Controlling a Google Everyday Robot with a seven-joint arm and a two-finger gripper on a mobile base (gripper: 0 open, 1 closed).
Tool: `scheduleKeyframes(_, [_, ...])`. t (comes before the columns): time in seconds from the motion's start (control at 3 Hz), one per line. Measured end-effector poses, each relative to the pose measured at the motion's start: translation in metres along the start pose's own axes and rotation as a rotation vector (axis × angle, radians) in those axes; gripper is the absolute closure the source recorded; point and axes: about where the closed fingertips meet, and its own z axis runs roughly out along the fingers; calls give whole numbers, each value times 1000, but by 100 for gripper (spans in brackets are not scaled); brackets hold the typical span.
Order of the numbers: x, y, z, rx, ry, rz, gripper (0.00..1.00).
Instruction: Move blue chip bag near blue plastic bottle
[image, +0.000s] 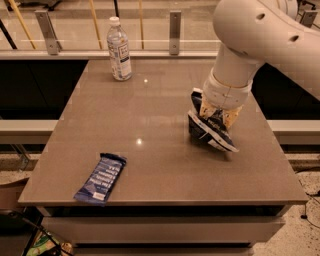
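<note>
The blue chip bag (212, 134), dark navy foil with a white-striped edge, stands tilted on the right part of the table. My gripper (216, 118) comes down from the big white arm (260, 35) straight onto the bag's top, and its yellowish fingers (206, 107) are closed on the bag's upper part. The bag's lower edge is at the table surface. The blue plastic bottle (119, 49), clear with a white cap and a white-and-blue label, stands upright at the table's far left, well away from the bag.
A flat, narrow blue bar wrapper (101, 178) lies near the front left corner of the brown table (150, 100). A glass railing with metal posts (174, 31) runs behind the table's far edge. The table top drops off on all sides.
</note>
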Motion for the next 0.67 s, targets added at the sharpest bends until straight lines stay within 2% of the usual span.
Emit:
scheduleKeyframes(0.33, [9,-12,-21,15,-29,-11,100])
scheduleKeyframes(0.67, [21,-23,-49,37,-7,9,100])
